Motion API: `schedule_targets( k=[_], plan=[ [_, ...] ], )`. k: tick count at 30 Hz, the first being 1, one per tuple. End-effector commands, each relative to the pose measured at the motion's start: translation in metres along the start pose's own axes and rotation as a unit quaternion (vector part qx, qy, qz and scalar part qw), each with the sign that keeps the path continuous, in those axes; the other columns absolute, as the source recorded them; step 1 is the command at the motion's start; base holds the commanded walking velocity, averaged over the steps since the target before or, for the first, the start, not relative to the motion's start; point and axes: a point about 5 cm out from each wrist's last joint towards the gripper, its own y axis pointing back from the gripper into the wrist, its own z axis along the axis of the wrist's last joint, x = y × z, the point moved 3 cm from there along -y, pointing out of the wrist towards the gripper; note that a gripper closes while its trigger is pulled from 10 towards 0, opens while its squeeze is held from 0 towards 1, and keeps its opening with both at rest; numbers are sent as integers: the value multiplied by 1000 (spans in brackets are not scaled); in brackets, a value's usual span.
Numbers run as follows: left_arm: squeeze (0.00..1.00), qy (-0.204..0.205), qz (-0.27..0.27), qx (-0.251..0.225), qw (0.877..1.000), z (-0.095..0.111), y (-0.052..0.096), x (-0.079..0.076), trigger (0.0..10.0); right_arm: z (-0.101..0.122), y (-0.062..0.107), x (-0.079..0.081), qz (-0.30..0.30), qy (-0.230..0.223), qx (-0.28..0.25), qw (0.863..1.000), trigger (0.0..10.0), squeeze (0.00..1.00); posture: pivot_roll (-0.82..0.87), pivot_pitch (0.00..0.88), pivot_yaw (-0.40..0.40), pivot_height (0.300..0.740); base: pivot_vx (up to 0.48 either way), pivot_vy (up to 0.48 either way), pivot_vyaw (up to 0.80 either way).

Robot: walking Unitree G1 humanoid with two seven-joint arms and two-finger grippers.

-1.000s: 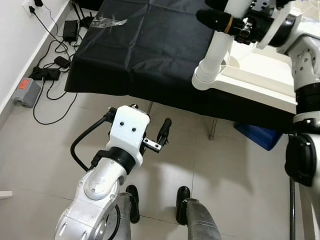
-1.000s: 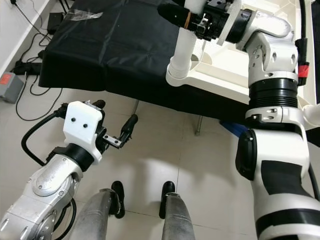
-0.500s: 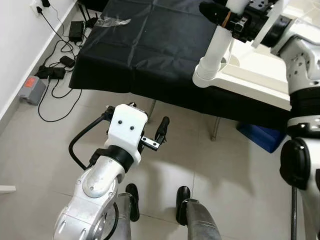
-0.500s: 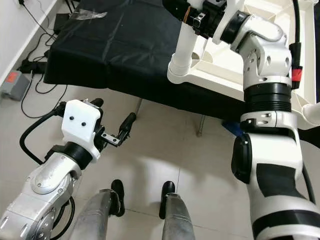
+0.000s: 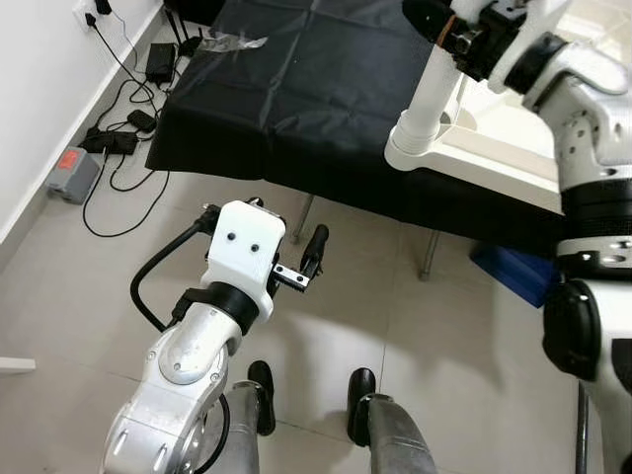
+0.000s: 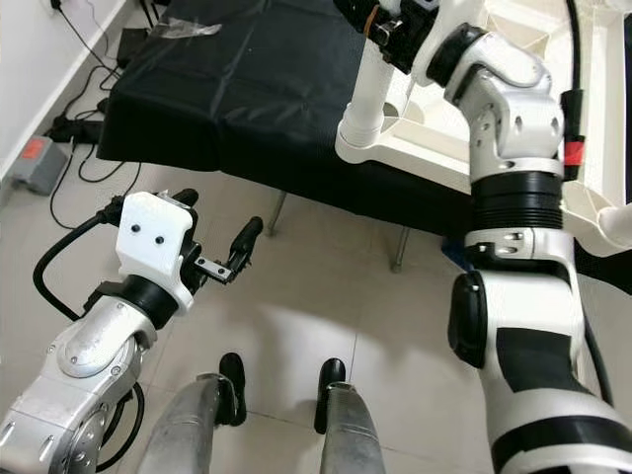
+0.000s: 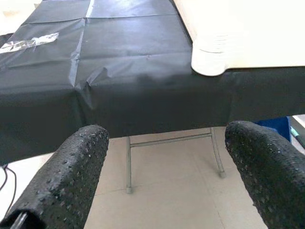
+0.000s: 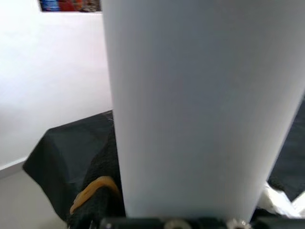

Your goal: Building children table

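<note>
Smooth white cylindrical table leg (image 5: 433, 91) (upright) sits pinched in right end effector (image 5: 456, 25); left end effector (image 7: 162, 176) spread.

Left jaws (image 5: 296, 259) are spread wide with nothing between them, hanging at about table-top height over bare floor tiles (image 5: 326, 336), so there's free room all around there. Straight ahead of them the black-covered table (image 5: 296, 109) edge and its thin metal legs (image 7: 128, 162) block the way. Up top, the right jaws (image 6: 380, 25) are packed tight against the white post (image 6: 363, 94), which sits in the cream tabletop (image 6: 434, 148) corner.
</note>
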Motion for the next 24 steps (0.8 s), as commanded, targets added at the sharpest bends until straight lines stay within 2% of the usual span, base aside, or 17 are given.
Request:
schedule_targets(
  k=[1,8,12,14,16,19,21,22,24],
  plan=[
    [0,-3,-9,3,1000,-2,1,-3,10000,-60,12,-8,-43,-26,112,992,10000,0,160,426,-54,740,0,0,0],
    [0,-4,-9,3,1000,-2,2,-3,10000,-60,15,-18,-91,-24,109,990,10000,0,166,416,-54,740,0,0,0],
    [0,-6,-10,0,1000,-2,1,-2,10000,-58,21,-34,-174,-32,103,979,10000,0,166,411,-51,740,0,0,0],
    [0,-6,-10,0,1000,-2,1,-2,10000,-58,21,-34,-174,-32,103,979,10000,0,166,411,-51,740,0,0,0],
    [0,-6,-10,-1,1000,-1,1,-1,10000,-60,23,-38,-207,-40,103,972,10000,0,165,409,-49,740,0,0,0],
    [0,-7,-11,-1,1000,-1,1,-1,10000,-61,24,-39,-220,-47,104,969,10000,0,165,410,-48,740,0,0,0],
    [0,-7,-11,-2,1000,-1,1,-2,10000,-64,27,-43,-260,-42,110,958,10000,0,166,412,-50,740,0,0,0],
    [0,-7,-11,-2,1000,-1,1,-2,10000,-64,27,-43,-260,-42,110,958,10000,0,166,412,-50,740,0,0,0],
    [0,-7,-11,-2,1000,-1,1,-3,10000,-67,31,-49,-307,-43,116,944,10000,0,167,414,-48,740,0,0,0]
  ],
)
